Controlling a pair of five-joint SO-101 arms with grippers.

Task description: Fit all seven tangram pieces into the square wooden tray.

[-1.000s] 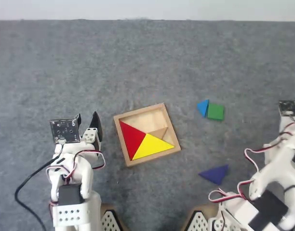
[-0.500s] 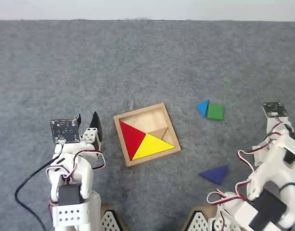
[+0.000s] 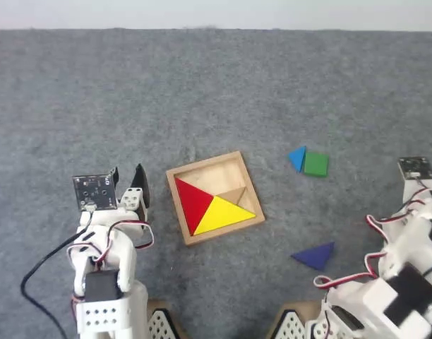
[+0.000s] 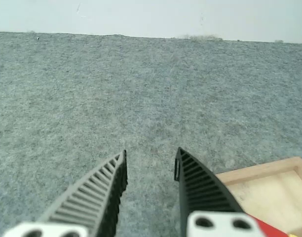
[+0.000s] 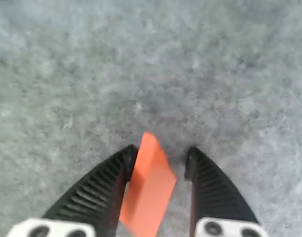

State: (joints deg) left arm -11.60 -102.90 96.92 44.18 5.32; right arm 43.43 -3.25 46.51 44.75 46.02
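The square wooden tray [image 3: 202, 167] lies mid-table, holding a red triangle [image 3: 192, 203], a yellow triangle [image 3: 223, 215] and a small wood-coloured triangle [image 3: 234, 194]. To its right, on the felt, lie a small blue triangle [image 3: 296, 157] touching a green square [image 3: 315, 164], and nearer me a dark blue triangle [image 3: 315, 255]. My right gripper [image 5: 160, 150] is open around an orange parallelogram [image 5: 148, 190], with the right arm [image 3: 416, 169] at the table's right edge. Left of the tray [image 4: 269, 185], my left gripper [image 3: 128, 176] [image 4: 151, 155] stands open over bare felt.
Grey felt [image 3: 216, 92] covers the whole table and a pale wall runs along the far edge. Red and white cables [image 3: 375, 226] loop beside the right arm, and a black cable [image 3: 43, 265] trails from the left arm.
The right arm swung left toward the pieces, then back right and a little nearer me. The left arm, the tray and the loose pieces have kept still.
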